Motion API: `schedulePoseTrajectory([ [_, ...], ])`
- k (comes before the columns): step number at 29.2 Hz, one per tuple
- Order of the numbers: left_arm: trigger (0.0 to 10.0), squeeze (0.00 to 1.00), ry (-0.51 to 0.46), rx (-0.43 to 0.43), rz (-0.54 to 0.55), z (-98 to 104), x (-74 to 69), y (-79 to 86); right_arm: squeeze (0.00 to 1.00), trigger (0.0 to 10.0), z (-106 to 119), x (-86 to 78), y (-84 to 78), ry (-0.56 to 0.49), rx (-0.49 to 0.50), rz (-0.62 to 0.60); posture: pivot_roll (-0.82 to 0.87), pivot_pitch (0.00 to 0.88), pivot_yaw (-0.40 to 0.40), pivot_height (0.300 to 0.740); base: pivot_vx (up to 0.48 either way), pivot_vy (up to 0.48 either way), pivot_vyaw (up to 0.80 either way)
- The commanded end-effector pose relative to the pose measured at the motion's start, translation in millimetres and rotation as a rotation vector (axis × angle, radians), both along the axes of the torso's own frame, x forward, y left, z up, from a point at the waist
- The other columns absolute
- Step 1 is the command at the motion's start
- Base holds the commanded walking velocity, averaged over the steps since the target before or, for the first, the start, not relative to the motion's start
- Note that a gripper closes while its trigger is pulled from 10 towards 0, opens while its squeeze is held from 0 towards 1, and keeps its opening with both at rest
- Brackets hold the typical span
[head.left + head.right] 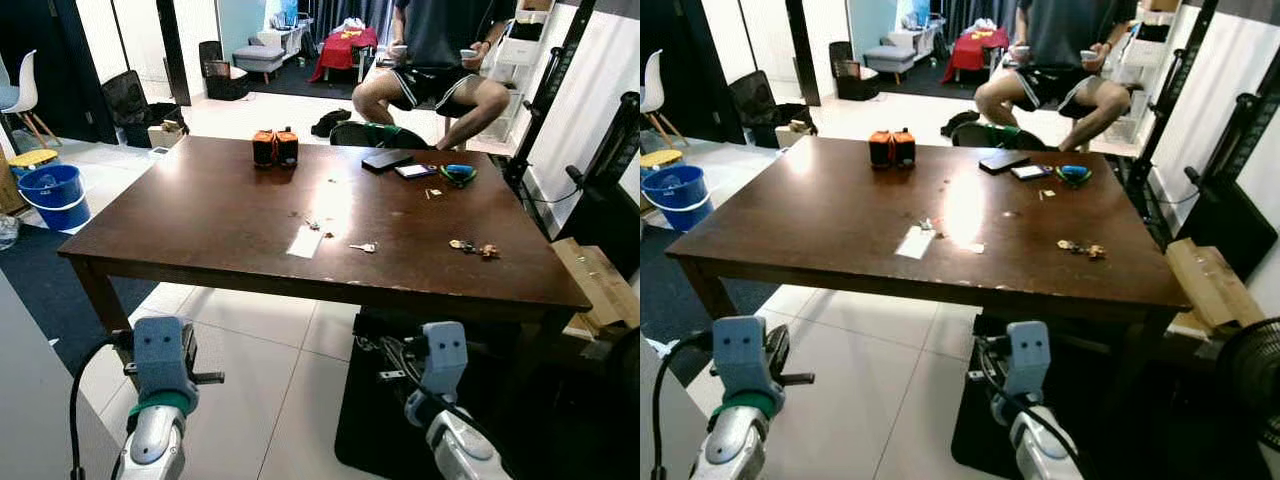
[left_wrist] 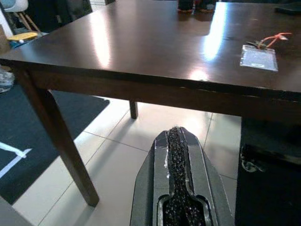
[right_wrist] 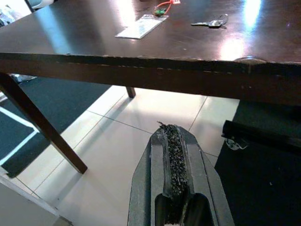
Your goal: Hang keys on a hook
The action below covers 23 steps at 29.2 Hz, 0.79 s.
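Both claws are held low in front of the brown surface (image 1: 200, 220), and the keys are lying on it.

The left claw (image 2: 176, 141) and the right claw (image 3: 171, 139) are seen pressed together, over the tiled floor (image 1: 270, 350). A small silver key (image 1: 364, 247) is seen near the front edge, beside a clear card sleeve (image 1: 305, 242). A bunch of keys (image 1: 474, 247) is found further to the right. Two orange and black boxes (image 1: 275, 147) are set at the far side. A person (image 1: 435, 60) is seated behind the surface.
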<state>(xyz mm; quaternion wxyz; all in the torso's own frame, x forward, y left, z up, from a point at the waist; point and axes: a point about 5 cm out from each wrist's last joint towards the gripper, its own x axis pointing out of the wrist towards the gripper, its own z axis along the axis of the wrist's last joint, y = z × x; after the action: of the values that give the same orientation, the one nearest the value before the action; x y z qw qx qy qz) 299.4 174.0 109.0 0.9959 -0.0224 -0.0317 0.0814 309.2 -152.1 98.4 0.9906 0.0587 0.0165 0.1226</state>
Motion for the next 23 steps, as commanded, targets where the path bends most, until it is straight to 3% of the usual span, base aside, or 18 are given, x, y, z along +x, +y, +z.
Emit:
schedulePoseTrajectory([
  [1,10.0,0.0,0.005,-0.001,-0.002,-0.1,-1.4,1.8,0.0,10.0,-2.9,-1.6,-1.4,0.013,-0.002,-0.008,-0.1,0.0,0.098,0.74,0.0,0.0,0.0],
  [9,10.0,0.0,-0.012,-0.015,-0.018,1.3,-4.3,0.5,0.0,10.0,-3.5,-0.8,-1.4,0.016,-0.003,-0.013,-0.1,0.0,0.099,0.74,0.0,0.0,0.0],
  [23,10.0,0.0,-0.022,-0.03,-0.033,2.2,-4.2,1.1,0.0,10.0,-4.0,-1.5,1.3,0.018,-0.007,-0.01,-0.09,0.0,0.099,0.74,0.28,0.0,0.0],
])
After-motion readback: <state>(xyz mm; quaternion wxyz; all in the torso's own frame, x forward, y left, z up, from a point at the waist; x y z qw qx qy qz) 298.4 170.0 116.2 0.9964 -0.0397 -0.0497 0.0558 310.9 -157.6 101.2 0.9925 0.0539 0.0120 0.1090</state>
